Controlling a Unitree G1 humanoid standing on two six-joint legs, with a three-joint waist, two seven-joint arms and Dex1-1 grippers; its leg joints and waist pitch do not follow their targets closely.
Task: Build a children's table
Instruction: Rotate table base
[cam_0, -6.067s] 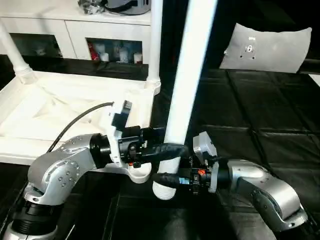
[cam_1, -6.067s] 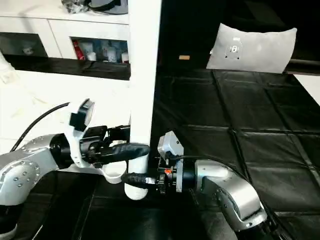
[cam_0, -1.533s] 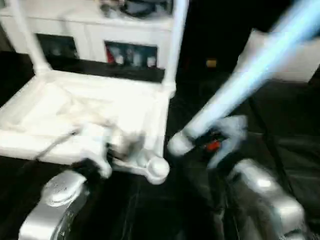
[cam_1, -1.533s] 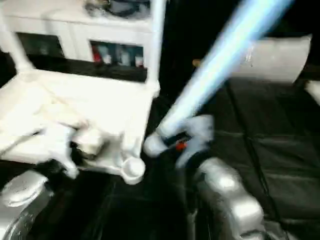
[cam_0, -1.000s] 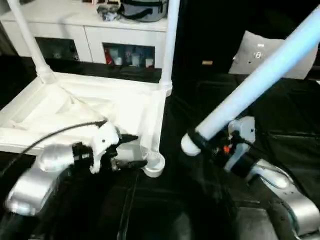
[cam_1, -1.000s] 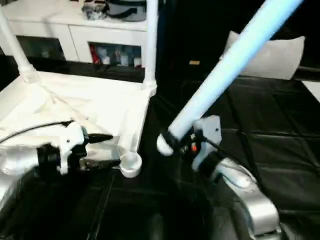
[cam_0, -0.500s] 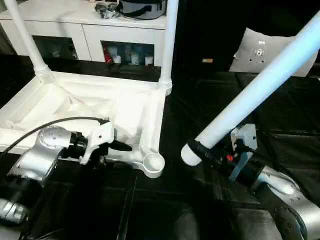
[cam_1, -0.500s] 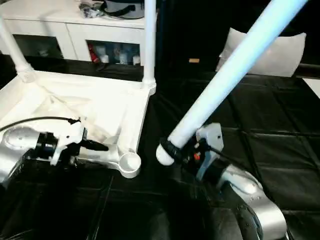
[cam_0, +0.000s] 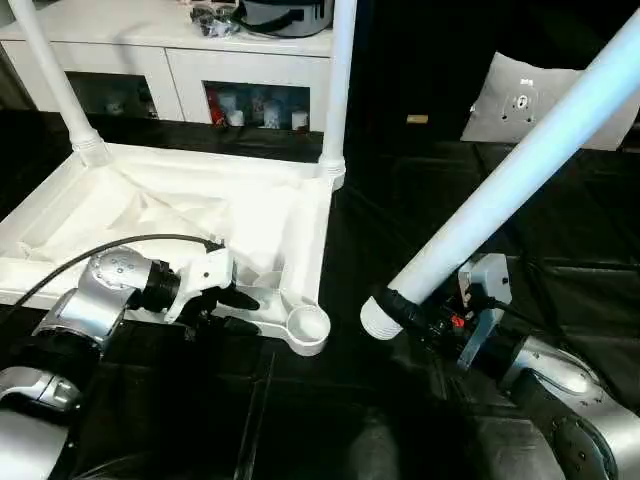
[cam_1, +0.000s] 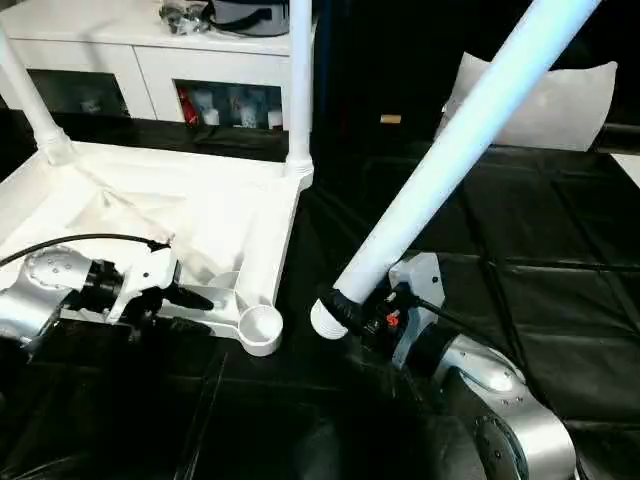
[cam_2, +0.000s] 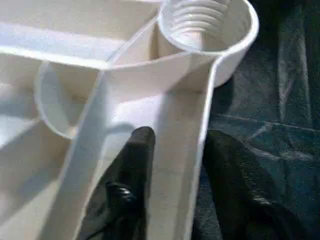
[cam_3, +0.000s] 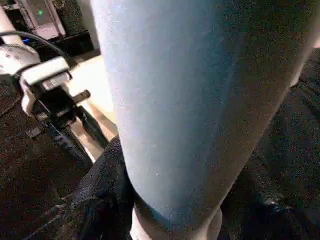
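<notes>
Table top (cam_0: 200, 215) rim between left pincer's open jaws; right pincer (cam_0: 412, 312) clasps tilted leg (cam_0: 500, 190)

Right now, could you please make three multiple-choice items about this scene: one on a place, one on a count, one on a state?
1. Where does the left gripper sit?
A. at the near rim of the table top, beside the empty corner socket
B. on the pillow-like pad
C. inside the cabinet

2. How many legs already stand in sockets of the table top?
A. none
B. two
C. four

3. What is the state of the leg in the right gripper?
A. lying flat on the floor
B. seated upright in a socket
C. held tilted, its lower end clear of the socket

Answers:
1 A, the left wrist view shows the fingers on either side of the rim near the socket.
2 B, one far left leg and one far right leg stand up.
3 C, it slants up to the right, apart from the table top.
</notes>
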